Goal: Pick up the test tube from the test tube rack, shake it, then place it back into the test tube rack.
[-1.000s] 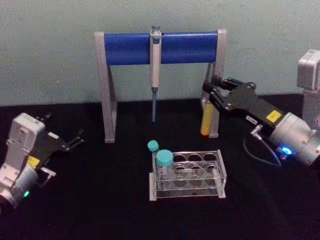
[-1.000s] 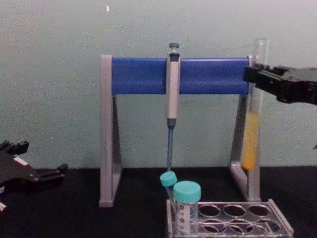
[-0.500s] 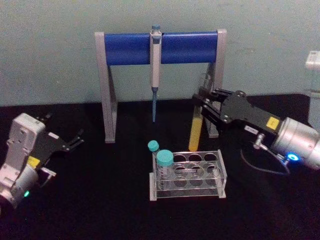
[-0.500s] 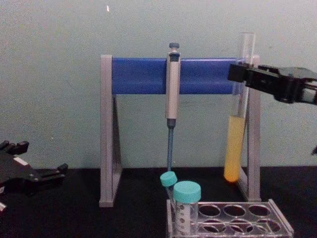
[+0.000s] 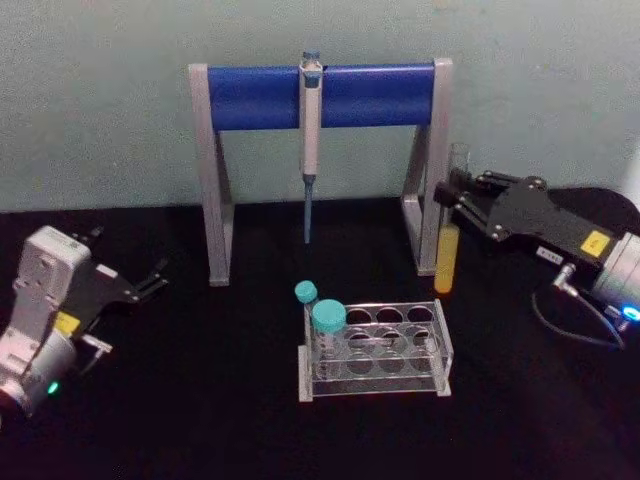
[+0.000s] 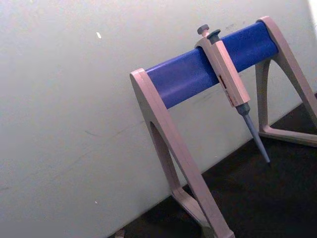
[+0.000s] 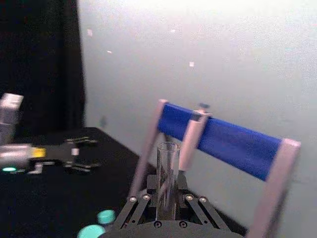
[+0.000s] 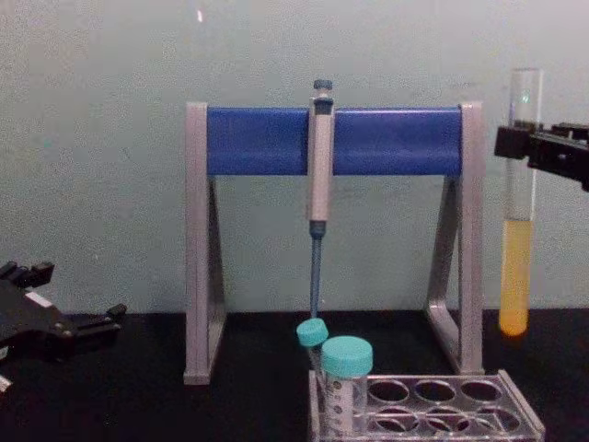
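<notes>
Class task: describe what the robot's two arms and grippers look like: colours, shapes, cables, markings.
The left gripper and right gripper are black, with thin linkage fingers and a yellow label each. The left's wrist is boxy, light grey, with a green light; the right's is rounded, silver-grey, with a blue light and a thin looping cable.

The head view looks forward and down from high up over the black desk point(image 5: 200, 420), taking in the blue stand point(image 5: 260, 95) and the rack point(image 5: 380, 382) whole. The chest view sits lower and nearer, facing level across the desk at the stand (its lower edge cuts the rack). The left wrist view looks, tilted, at the stand and wall point(image 6: 74, 99). The right wrist view faces the stand past the right gripper point(image 7: 167, 196) and its test tube point(image 7: 167, 163). All four share the stand.
</notes>
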### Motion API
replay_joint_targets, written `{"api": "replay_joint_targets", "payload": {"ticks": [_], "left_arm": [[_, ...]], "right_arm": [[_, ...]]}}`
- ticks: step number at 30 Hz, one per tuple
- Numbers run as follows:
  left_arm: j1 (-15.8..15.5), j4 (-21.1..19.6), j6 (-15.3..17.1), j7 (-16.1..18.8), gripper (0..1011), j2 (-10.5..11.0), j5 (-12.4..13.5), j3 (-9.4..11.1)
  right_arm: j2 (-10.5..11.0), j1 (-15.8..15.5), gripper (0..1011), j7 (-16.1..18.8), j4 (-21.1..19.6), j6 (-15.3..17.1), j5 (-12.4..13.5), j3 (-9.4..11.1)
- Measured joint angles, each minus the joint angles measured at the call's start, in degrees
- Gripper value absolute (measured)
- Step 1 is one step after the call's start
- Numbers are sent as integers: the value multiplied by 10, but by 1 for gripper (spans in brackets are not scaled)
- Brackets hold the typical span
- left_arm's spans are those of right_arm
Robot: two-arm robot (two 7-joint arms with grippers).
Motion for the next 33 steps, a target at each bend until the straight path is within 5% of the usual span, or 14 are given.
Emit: {"api": "replay_joint_targets", "payload": {"ticks": [10, 20, 24, 33], "left_arm": [[0, 0, 0, 0, 1001, 0, 0, 0], [0, 0, 0, 0, 1001, 0, 0, 0], [0, 0, 0, 0, 1001, 0, 0, 0], [0, 0, 0, 0, 1001, 0, 0, 0]], "right_arm": [[-54, 11, 234, -73, 16, -26, -64, 4], [-95, 32, 234, -15, 53, -38, -37, -9], [-94, 38, 234, 23, 58, -33, -13, -18], [-46, 30, 234, 68, 32, -4, 26, -25]]}}
